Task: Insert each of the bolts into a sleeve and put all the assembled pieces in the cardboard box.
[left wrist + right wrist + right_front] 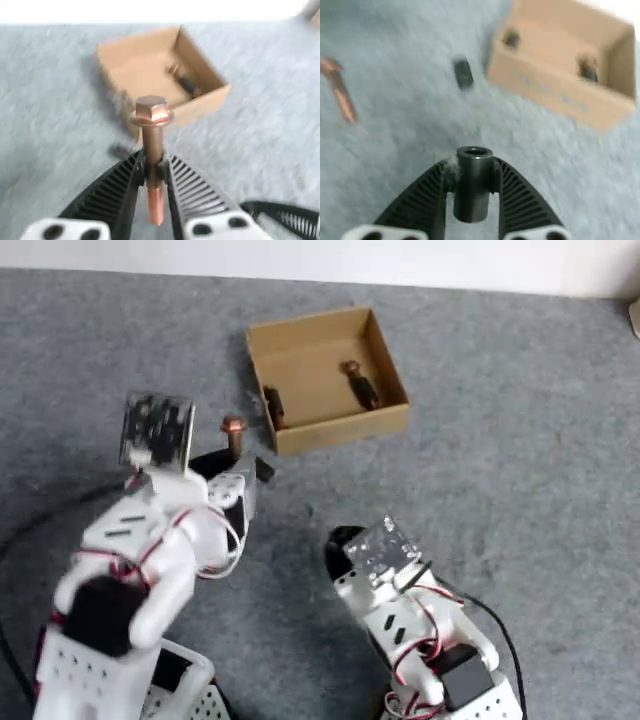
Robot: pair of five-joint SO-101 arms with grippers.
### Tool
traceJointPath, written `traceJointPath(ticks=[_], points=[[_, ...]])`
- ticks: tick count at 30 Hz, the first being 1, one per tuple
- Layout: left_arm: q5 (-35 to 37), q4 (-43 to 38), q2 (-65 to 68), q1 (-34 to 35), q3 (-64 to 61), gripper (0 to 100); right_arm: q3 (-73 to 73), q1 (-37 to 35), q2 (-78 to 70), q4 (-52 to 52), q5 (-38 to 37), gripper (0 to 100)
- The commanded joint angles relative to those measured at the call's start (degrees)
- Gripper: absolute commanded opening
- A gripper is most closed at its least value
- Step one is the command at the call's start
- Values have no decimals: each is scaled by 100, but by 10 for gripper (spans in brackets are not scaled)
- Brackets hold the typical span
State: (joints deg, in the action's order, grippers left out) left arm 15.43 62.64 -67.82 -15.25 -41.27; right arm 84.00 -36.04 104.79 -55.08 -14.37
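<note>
L gripper pinches bolt by shank; R wrist view reveals R gripper pinching sleeve.

A grey, carpet-covered table bears an open cardboard box just ahead of the left gripper and farther beyond the right gripper, with a loose black sleeve lying between that gripper and the box.

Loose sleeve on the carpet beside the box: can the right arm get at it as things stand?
Probably not to grasp: the right pincer is shut on another sleeve. Only bare carpet lies between it and the loose sleeve, though.
</note>
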Motion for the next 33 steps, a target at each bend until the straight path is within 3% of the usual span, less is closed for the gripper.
traceJointPath(ticks=[1,6,9,12,21,29,33], points=[[-35,-1776,-1015,-224,-1305,5,-347,-418,57,497,396,5],[0,-4554,-2264,-673,-3837,5,-330,-444,57,1015,422,5],[-26,-5538,-3081,-910,-4831,5,-330,-470,57,945,431,5],[-26,-5609,-3785,-1024,-5279,6,-330,-444,57,866,431,5],[9,-5600,-3635,-1341,-5323,6,-330,-435,57,866,422,5],[9,-5064,-3644,-1745,-5402,6,-277,-418,57,892,387,5],[9,-4853,-3653,-1815,-5349,6,-171,-13,57,1051,387,5]])
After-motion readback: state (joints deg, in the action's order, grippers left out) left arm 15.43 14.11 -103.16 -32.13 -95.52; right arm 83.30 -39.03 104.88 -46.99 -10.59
